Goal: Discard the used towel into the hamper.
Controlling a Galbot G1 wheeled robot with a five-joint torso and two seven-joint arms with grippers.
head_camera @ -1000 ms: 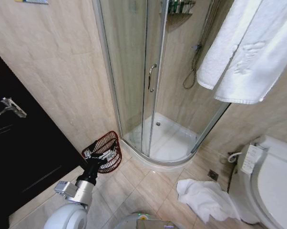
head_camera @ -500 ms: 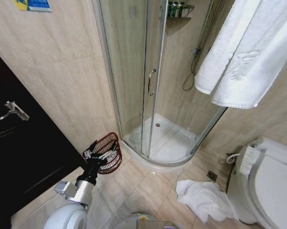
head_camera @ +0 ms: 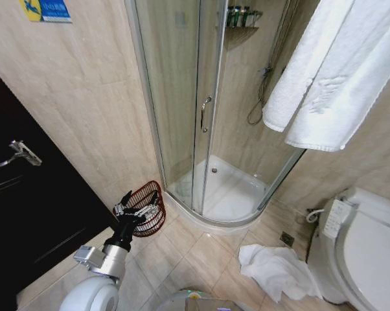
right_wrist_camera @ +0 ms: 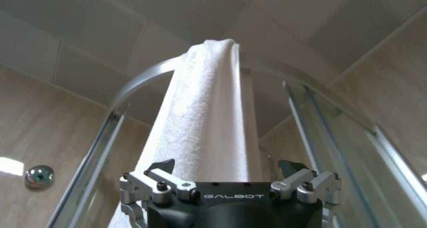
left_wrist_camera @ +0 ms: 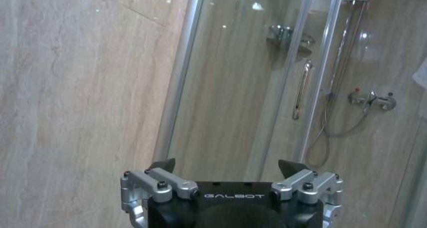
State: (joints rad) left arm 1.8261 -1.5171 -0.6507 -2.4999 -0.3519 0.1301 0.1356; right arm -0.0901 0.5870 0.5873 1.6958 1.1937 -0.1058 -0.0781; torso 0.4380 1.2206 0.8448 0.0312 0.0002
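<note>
Lying crumpled on the tiled floor [head_camera: 182,249], the towel [head_camera: 279,271] is well apart from the hamper [head_camera: 145,206]; left gripper [head_camera: 138,204] spread, empty.

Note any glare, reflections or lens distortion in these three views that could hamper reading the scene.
Head view: wide-angle bend, walls and shower door lean; even light, hamper and floor towel clear. Left wrist view: soft, bright specks on the glass. Right wrist view: looks up at the hanging towel, bright patch on the wall.

The hamper [head_camera: 145,208] before me is a dark reddish-brown open-weave basket, tilted, on the floor tiles beside the shower. The used towel [head_camera: 278,271] lies crumpled, white, well apart, near the toilet.
</note>
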